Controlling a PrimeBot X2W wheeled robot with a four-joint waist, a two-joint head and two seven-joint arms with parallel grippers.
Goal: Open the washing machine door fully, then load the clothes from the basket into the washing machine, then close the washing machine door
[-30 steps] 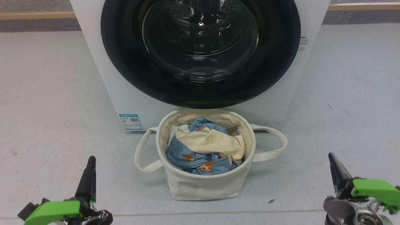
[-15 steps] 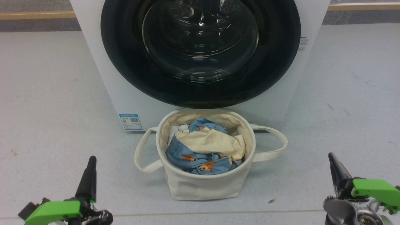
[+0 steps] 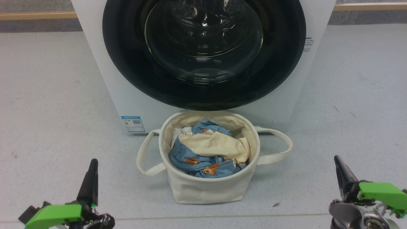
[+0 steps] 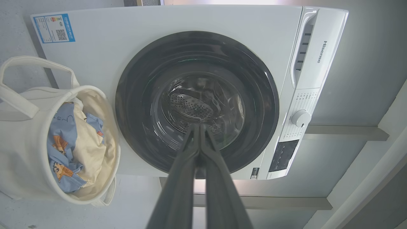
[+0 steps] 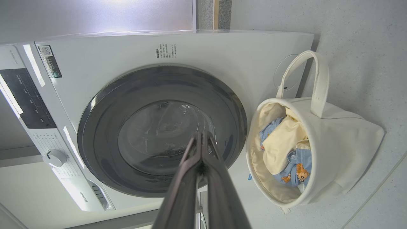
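Nothing has changed over the last second. The round, glossy black-rimmed glass washing machine door (image 3: pixel 203 47) of the big white washing machine (image 3: pixel 276 105) remains shut. The blue bear-print and cream clothes (image 3: pixel 206 152) lie in the cream canvas basket (image 3: pixel 206 190) just before the machine. The left end effector (image 3: pixel 92 165) and right end effector (image 3: pixel 337 160) are held pressed together, empty, and loading is judged unstarted.

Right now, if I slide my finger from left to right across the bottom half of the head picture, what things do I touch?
Left hand → basket, with the clothes inside it → right hand.
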